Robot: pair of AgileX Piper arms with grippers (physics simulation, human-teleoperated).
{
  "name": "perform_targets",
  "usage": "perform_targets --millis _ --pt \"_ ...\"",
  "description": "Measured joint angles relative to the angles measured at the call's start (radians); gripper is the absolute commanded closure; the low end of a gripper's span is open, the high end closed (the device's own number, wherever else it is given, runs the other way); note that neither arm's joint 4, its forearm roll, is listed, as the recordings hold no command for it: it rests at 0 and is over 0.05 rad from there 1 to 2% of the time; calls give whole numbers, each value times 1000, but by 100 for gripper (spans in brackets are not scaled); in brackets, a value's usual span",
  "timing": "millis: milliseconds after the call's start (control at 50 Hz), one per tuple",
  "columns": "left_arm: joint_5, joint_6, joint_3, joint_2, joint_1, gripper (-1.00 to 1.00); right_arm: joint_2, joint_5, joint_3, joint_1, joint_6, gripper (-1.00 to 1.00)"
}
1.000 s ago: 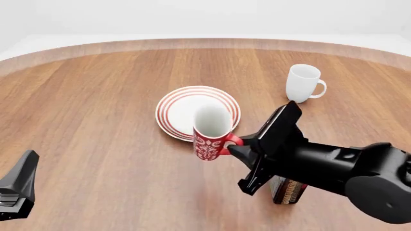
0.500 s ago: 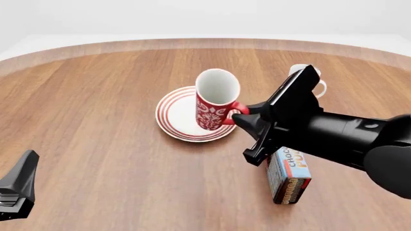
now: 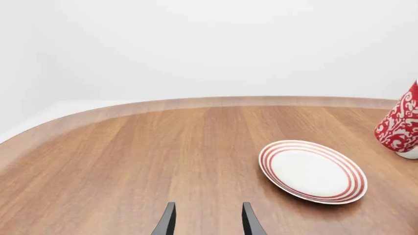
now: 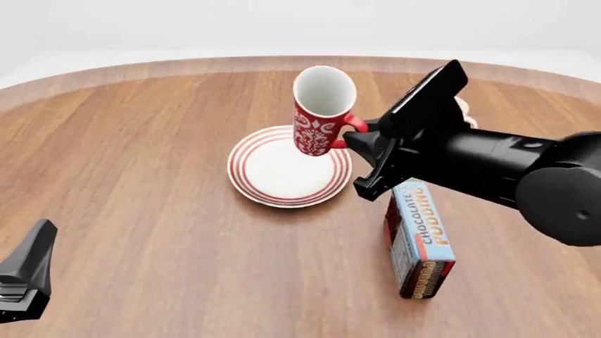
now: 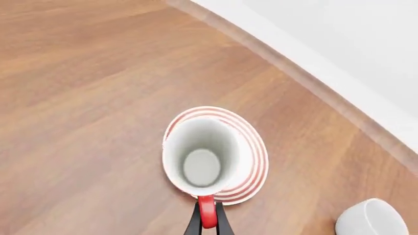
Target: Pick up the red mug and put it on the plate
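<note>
The red mug [image 4: 321,113] with its white pattern hangs upright in the air over the far right part of the plate [image 4: 272,176]. My right gripper [image 4: 351,135] is shut on the mug's red handle [image 5: 206,212]. In the right wrist view the mug's white inside [image 5: 202,159] covers much of the red-ringed plate [image 5: 256,161] below it. In the left wrist view the plate [image 3: 312,171] lies bare and the mug [image 3: 400,126] floats beyond it. My left gripper [image 3: 205,220] is open near the table's front left, holding nothing.
A chocolate pudding box [image 4: 421,238] lies on the table under the right arm. A plain white mug [image 5: 371,218] stands at the back right, mostly hidden behind the right arm in the front view.
The right gripper has lifted the red mug higher and carried it farther back over the plate. The left arm has not moved.
</note>
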Motion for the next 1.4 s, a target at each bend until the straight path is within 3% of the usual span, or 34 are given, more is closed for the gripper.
perform_targets --millis 640,1400 --pt "0 0 0 0 0 -100 226 -92 -134 -43 -34 100" --pt "0 0 0 0 0 -100 457 -190 -248 -83 -15 100"
